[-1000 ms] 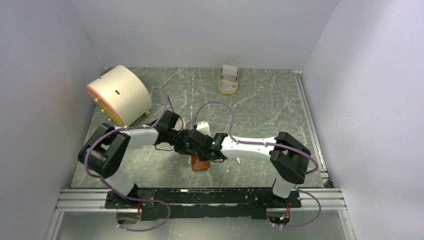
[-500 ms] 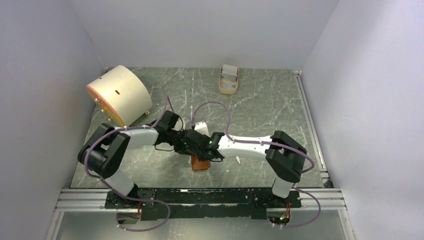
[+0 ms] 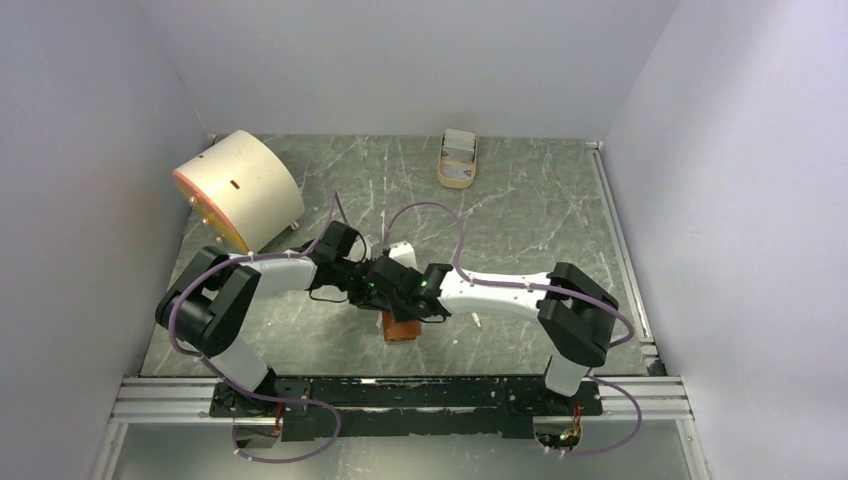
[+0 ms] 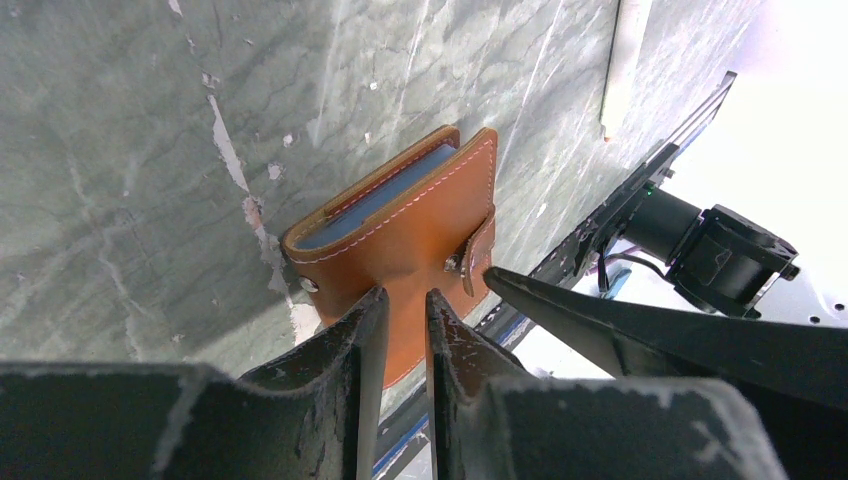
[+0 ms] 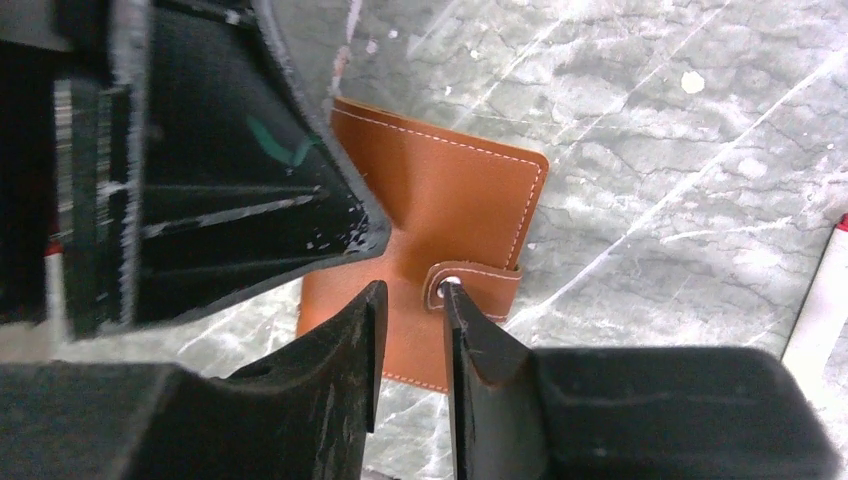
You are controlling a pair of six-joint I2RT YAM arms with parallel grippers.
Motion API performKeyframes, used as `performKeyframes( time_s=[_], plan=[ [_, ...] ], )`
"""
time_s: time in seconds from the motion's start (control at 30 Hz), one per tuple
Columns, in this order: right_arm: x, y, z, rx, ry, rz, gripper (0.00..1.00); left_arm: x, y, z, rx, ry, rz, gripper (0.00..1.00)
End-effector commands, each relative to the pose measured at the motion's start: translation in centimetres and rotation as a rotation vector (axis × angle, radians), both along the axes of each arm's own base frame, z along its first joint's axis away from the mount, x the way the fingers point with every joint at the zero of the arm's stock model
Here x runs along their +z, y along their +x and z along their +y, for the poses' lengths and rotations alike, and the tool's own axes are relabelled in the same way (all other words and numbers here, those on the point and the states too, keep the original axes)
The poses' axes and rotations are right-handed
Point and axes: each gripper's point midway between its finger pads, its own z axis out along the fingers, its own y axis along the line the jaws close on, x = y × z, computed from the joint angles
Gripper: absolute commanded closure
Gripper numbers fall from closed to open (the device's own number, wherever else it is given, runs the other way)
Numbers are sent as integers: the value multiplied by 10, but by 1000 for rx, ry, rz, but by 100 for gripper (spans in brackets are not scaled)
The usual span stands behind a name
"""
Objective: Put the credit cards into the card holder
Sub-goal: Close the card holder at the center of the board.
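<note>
You get soft, even light from above in the top view. The pale walls (image 3: 400, 60) look bright and the table (image 3: 540, 220) shines a little. In your left wrist view, everything past the table's near edge burns out white. The card holder (image 4: 400, 220) looks sharp, but the near fingers (image 4: 335, 380) look dark and blurry.

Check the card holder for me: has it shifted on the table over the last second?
No. The card holder lies in the same spot as before, with unchanged gaps to the front rail and the cream drum in the top view.
</note>
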Motion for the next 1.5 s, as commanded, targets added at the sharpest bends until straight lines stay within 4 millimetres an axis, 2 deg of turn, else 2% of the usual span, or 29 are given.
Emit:
performKeyframes(
  time_s=[0.0, 0.1, 0.2, 0.3, 0.4, 0.67, 1.03, 1.47],
  plan=[
    [30, 4, 11, -18, 110, -30, 68, 0, -1, 4, 7, 6, -14, 73],
    [35, 4, 7, -32, 123, -48, 70, 1, 0, 4, 7, 7, -16, 73],
    [36, 5, 3, -45, 129, -56, 79, 1, 0, 4, 10, 7, -16, 73],
    [32, 6, -2, -63, 120, -57, 87, 1, 0, 4, 9, 6, -17, 73],
    [26, 7, -7, -80, 125, -50, 89, 1, 0, 4, 9, 6, -18, 73],
    [8, 8, -15, -124, 236, 20, 85, 3, 0, 4, 5, 6, -21, 74],
    [10, 8, -11, -127, 359, 60, 85, 10, 2, -4, -6, -42, -17, 73],
    [-7, 6, -11, -128, 322, 94, 85, 4, 1, -3, -3, -33, -2, 73]
  ],
)
